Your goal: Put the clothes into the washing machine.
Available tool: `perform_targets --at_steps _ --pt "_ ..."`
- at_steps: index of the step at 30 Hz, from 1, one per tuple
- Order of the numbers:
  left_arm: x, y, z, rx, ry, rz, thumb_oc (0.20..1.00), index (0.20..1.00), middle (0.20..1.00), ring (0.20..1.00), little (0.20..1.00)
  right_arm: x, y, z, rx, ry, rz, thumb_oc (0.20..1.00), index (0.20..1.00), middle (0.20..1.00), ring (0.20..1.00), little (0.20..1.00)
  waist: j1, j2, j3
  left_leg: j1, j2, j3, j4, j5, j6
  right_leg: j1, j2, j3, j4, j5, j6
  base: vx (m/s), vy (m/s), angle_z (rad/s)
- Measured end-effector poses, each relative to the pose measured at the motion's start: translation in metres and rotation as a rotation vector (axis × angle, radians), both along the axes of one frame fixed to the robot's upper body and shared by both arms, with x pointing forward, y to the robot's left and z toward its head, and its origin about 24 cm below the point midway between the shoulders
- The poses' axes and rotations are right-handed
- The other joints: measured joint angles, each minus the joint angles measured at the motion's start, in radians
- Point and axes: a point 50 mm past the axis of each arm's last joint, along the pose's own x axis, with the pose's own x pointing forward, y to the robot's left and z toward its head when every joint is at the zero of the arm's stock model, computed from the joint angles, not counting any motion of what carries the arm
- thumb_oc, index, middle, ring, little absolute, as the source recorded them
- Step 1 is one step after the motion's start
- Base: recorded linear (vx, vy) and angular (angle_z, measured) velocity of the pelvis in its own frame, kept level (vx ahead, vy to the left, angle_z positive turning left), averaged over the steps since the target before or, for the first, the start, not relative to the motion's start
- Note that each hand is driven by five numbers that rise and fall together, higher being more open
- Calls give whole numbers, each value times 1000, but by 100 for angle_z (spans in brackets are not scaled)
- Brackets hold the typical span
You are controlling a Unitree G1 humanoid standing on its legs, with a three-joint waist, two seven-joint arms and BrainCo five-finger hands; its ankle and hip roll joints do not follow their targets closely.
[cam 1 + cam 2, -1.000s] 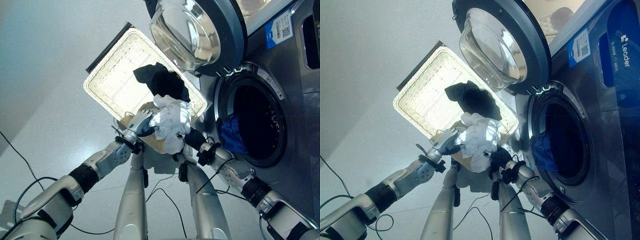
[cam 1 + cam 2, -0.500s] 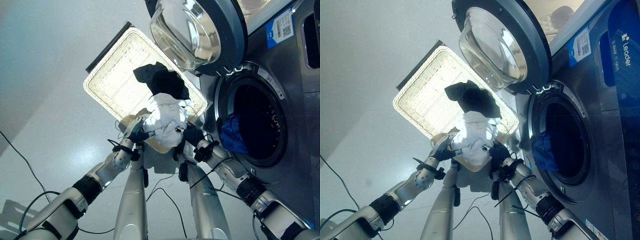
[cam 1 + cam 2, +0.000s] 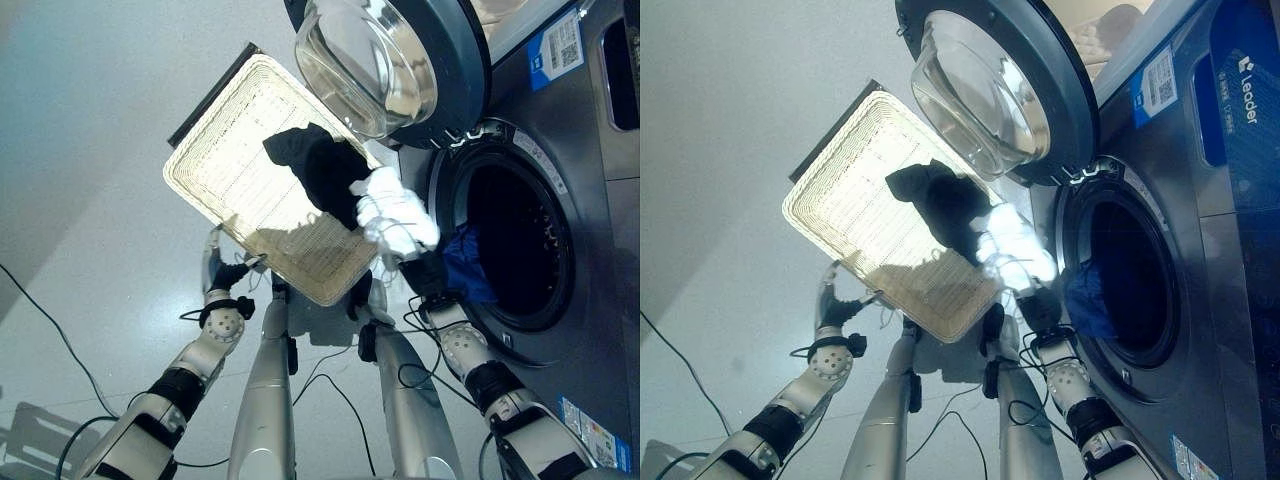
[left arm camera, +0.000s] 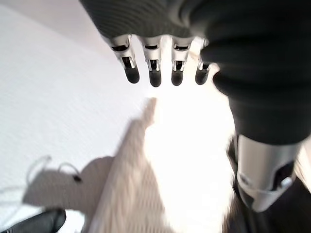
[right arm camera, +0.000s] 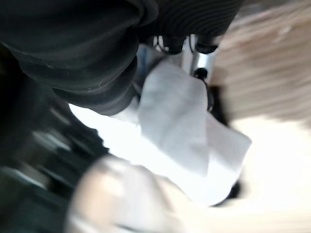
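My right hand (image 3: pixel 427 274) is shut on a bunched white garment (image 3: pixel 396 219) and holds it up between the basket's right corner and the washer's round opening (image 3: pixel 520 235). In the right wrist view the white cloth (image 5: pixel 181 127) hangs from the curled fingers (image 5: pixel 196 47). A black garment (image 3: pixel 318 163) lies in the wicker basket (image 3: pixel 236 150). A blue cloth (image 3: pixel 463 266) hangs at the drum's left lip. My left hand (image 3: pixel 214 268) is open beside the basket's near left edge, its fingers (image 4: pixel 151 73) straight and holding nothing.
The washer's glass door (image 3: pixel 385 62) stands swung open above the basket's far right corner. The grey machine front (image 3: pixel 600 250) fills the right side. Bare floor (image 3: pixel 90 200) spreads to the left of the basket.
My left hand let go of the white garment and drew back left to the basket's edge. My right hand carried the garment to the right, toward the drum opening.
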Motion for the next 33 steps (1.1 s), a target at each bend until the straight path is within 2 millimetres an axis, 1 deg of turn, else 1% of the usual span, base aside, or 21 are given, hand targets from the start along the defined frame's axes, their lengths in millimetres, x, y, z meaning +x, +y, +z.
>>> perform_targets --at_steps 1,2,3,4,6,8,9,10,11,12,14,15,16,17,18,20,22,25,27,31,33 --pt "-1 3 0 -22 -6 17 1000 1000 1000 1000 1000 0 -8 1 56 -7 -58 200 200 200 200 200 0 0 0 0 0 5 0 0 0 -3 0 3 1 0 0 5 -26 -6" --pt "-2 7 1 -35 -11 36 1000 1000 1000 1000 1000 0 -23 5 133 -19 -155 200 200 200 200 200 0 5 0 -2 0 10 0 0 0 -6 -1 5 2 0 0 30 -18 -4" --pt "-2 9 1 -40 -13 45 1000 1000 1000 1000 1000 0 -31 7 162 -19 -205 200 200 200 200 200 0 9 -1 -3 0 11 -1 0 0 -7 0 5 2 1 1 16 -15 -5" --pt "-4 12 1 -43 -18 56 1000 1000 1000 1000 1000 -1 -46 14 210 -19 -302 200 200 200 200 200 1 12 -1 -3 0 16 -1 0 0 -9 0 11 0 2 3 12 -10 -7" --pt "-7 16 0 -34 -17 62 1000 1000 1000 1000 1000 -2 -67 24 257 -12 -432 200 200 200 200 200 0 17 -1 -3 -1 20 -2 0 0 -11 2 20 -7 10 5 8 -13 -13" --pt "-9 18 0 -30 -19 61 1000 1000 1000 1000 1000 -5 -93 37 316 10 -572 200 200 200 200 200 0 19 0 -4 -1 21 -3 -1 0 -13 4 28 -16 17 6 30 -2 -14" --pt "-9 17 0 -31 -22 50 1000 1000 1000 1000 1000 -10 -114 44 382 37 -693 200 200 200 200 200 1 21 0 -3 -1 23 -3 -2 2 -12 7 35 -26 25 7 15 11 -14" --pt "-8 15 0 -34 -26 38 1000 1000 1000 1000 1000 -11 -118 44 377 67 -744 200 200 200 200 200 7 29 2 -4 0 23 -3 -2 2 -11 7 36 -34 31 9 15 8 -10" --pt "-9 12 0 -30 -27 14 1000 1000 1000 1000 1000 -15 -123 51 445 74 -843 200 200 200 200 200 9 50 4 -6 -1 23 -6 -2 2 -8 8 35 -49 41 11 31 6 -5" --pt "-9 10 -1 -26 -22 3 1000 1000 1000 1000 1000 -15 -125 55 479 70 -883 200 200 200 200 200 12 60 6 -7 -3 24 -6 -2 2 -7 9 38 -54 46 13 -7 1 -3" --pt "-10 9 -2 -28 -19 -2 1000 1000 1000 1000 1000 -16 -126 58 502 67 -917 200 200 200 200 200 13 67 5 -7 -6 24 -6 -2 2 -7 9 41 -57 50 14 -16 -1 -9" --pt "-10 6 -2 -32 -19 -20 1000 1000 1000 1000 1000 -20 -131 66 567 87 -1028 200 200 200 200 200 27 75 5 -6 -13 24 -9 -2 2 -8 5 55 -69 71 16 8 9 -17" --pt "-9 3 0 -29 -25 -37 1000 1000 1000 1000 1000 -20 -134 71 603 93 -1070 1000 1000 1000 1000 1000 28 77 6 -9 -19 23 -11 -1 2 -10 0 56 -81 81 22 10 10 -17" --pt "-7 1 2 -23 -26 -51 1000 1000 1000 1000 1000 -18 -135 76 619 96 -1081 1000 1000 1000 1000 1000 28 77 6 -10 -21 23 -11 -1 3 -11 -2 57 -85 84 24 16 9 -5" --pt "-5 -4 6 -9 -27 -85 1000 1000 1000 1000 1000 -20 -138 75 633 121 -1109 1000 1000 1000 1000 1000 30 78 6 -12 -28 24 -15 -2 7 -16 -8 61 -86 88 29 11 -1 -3" --pt "-5 -8 8 -10 -33 -102 1000 1000 1000 1000 1000 -18 -138 78 636 112 -1095 1000 1000 1000 1000 1000 26 78 6 -12 -33 26 -21 2 12 -16 -14 61 -95 95 37 17 -4 -6" --pt "-3 -7 9 -6 -23 -97 1000 1000 1000 1000 1000 -13 -140 84 597 77 -1032 1000 1000 1000 1000 1000 18 78 6 -12 -39 44 -29 6 18 -15 -22 61 -114 107 50 31 -10 -8" --pt "-4 -7 6 -6 -6 -100 1000 1000 1000 1000 1000 -4 -133 90 556 21 -891 1000 1000 1000 1000 1000 0 79 7 -11 -42 44 -30 9 21 -7 -25 60 -126 113 54 8 -5 -1" --pt "-3 -9 6 -13 -3 -105 1000 1000 1000 1000 1000 -3 -128 90 543 4 -845 1000 1000 1000 1000 1000 -2 79 7 -10 -41 44 -30 10 22 -8 -24 60 -125 114 53 10 -5 -2" --pt "-4 -21 1 -29 4 -116 1000 1000 1000 1000 1000 -2 -117 90 443 -77 -768 1000 1000 1000 1000 1000 -7 80 7 -9 -34 42 -30 11 24 -6 -18 58 -124 114 53 0 0 0" --pt "-4 -24 2 21 -5 -127 1000 1000 1000 1000 1000 0 -116 89 393 -98 -747 1000 1000 1000 1000 1000 -12 80 7 -9 -32 42 -30 12 26 -7 -18 56 -122 114 52 -1 1 2"
